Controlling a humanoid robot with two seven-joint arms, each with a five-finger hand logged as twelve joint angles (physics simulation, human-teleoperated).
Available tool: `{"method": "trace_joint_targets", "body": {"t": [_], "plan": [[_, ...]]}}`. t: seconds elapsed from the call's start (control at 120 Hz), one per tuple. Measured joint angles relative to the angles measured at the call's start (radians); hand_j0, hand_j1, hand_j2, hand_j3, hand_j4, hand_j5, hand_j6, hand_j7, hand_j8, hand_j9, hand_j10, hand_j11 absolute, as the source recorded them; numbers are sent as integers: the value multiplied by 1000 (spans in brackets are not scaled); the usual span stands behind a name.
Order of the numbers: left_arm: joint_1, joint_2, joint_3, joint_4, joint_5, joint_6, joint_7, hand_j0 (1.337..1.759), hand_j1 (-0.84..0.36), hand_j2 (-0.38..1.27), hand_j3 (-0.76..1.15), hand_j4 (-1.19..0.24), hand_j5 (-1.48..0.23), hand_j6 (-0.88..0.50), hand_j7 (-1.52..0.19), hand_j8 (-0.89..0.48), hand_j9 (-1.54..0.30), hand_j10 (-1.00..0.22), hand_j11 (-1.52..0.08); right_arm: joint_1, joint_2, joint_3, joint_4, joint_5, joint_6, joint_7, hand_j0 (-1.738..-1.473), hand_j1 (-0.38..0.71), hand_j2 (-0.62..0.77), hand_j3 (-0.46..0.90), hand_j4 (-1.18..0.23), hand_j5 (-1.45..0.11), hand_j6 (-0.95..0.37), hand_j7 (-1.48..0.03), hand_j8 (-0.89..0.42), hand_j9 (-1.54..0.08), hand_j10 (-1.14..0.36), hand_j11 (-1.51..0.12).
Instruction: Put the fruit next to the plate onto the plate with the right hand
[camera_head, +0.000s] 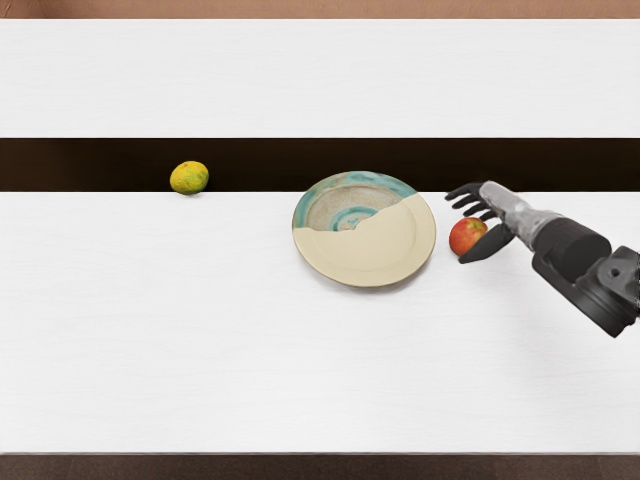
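Toward the upper left of the frame, a small yellow-green fruit (189, 177) sat on the white bench (250, 350), right at the bench's far edge, where a dark gap (100, 164) ran across the whole width of the picture. Beyond that gap, a second white surface (320, 75) filled the upper part of the frame. The yellow-green fruit lay well apart from everything else, with bare bench between it and the middle of the scene. Just right of centre lay the plate (390, 250), round and shallow. Its near and right portions were cream, and its upper left portion was grey-brown with teal streaks along the rim and in the well. Its far rim reached the bench's far edge, and nothing rested on it. Immediately to the right of the plate, close to its rim but with a thin strip of bench showing between them, sat the apple (466, 236). It was red, shading to orange on one side, and it stood on the bench, not on the plate. Around the apple was the right hand (490, 212), dark and jointed, its fingers (463, 196) spread and reaching leftward above and behind the fruit while the thumb (484, 250) angled down along the apple's lower right side. The hand was open and bracketed the apple, not clenched on it. Whether any digit actually touched the skin could not be told. From the wrist, a grey forearm (580, 265) thickened into black housings and ran down to the right edge of the frame.
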Motion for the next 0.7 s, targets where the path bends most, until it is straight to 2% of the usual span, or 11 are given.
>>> {"method": "trace_joint_targets", "body": {"t": [0.275,0.358,0.508,0.7], "plan": [[-1,0,0,0,0,0,0,1658,349,0,0,0,0,0,0,0,0,0,0,-6,9,-11,0,-5,3,-1,-1658,157,-77,0,-445,-539,-436,-555,-398,-548,-364,-556],[0,0,0,0,0,0,0,1658,349,0,0,0,0,0,0,0,0,0,0,-6,7,-14,1,-4,5,-1,-1658,202,-77,0,-485,-591,-476,-607,-449,-599,-419,-609],[0,0,0,0,0,0,0,1658,349,0,0,0,0,0,0,0,0,0,0,-5,-1,-15,4,1,10,-2,-1656,244,-36,0,-520,-686,-525,-680,-373,-690,-360,-695],[0,0,0,0,0,0,0,1658,349,0,0,0,0,0,0,0,0,0,0,0,-14,-2,22,7,15,-6,-1656,242,32,0,-544,-736,-554,-721,-386,-732,-369,-730]]}}
